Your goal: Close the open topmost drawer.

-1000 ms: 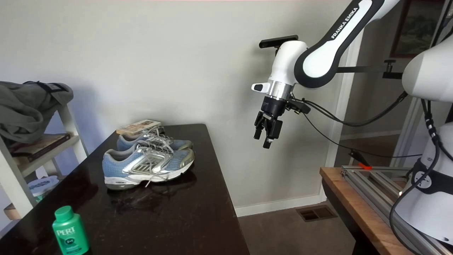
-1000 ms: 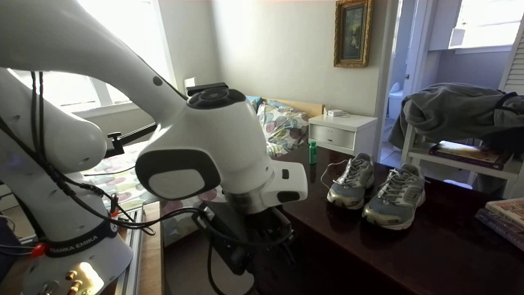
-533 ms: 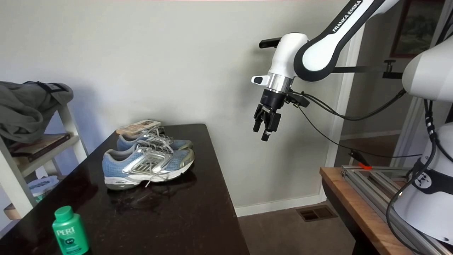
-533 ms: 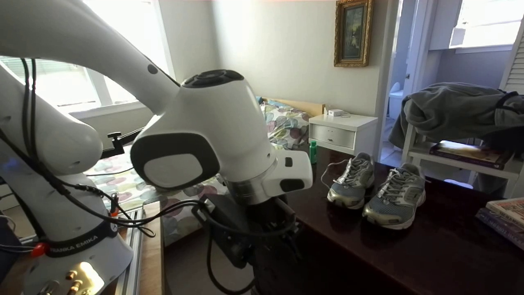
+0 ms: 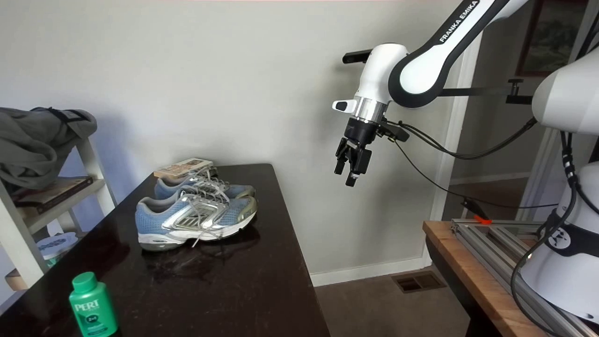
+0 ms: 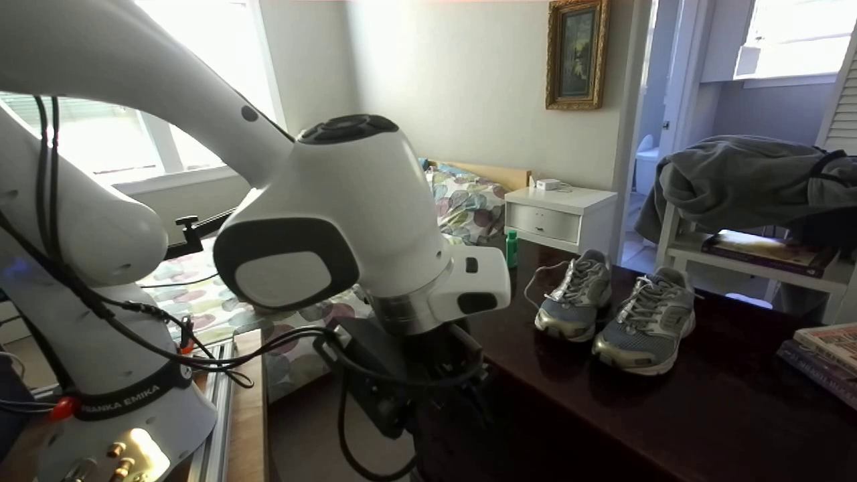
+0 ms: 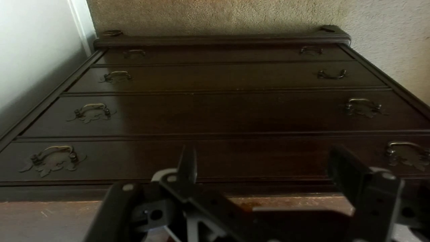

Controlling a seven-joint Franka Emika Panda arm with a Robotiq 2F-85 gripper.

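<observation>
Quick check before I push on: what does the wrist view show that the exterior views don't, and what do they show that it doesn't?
Only the wrist view: handles on the top drawer and on the drawers below.
Only the exterior views, in both: bottle, cloth, shelf.
Shared: the dresser and the jaws, which stand apart in the wrist view.

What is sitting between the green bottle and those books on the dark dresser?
A pair of blue and silver running shoes, standing on the dresser top. Both exterior views show them between the green bottle and the books.
</observation>
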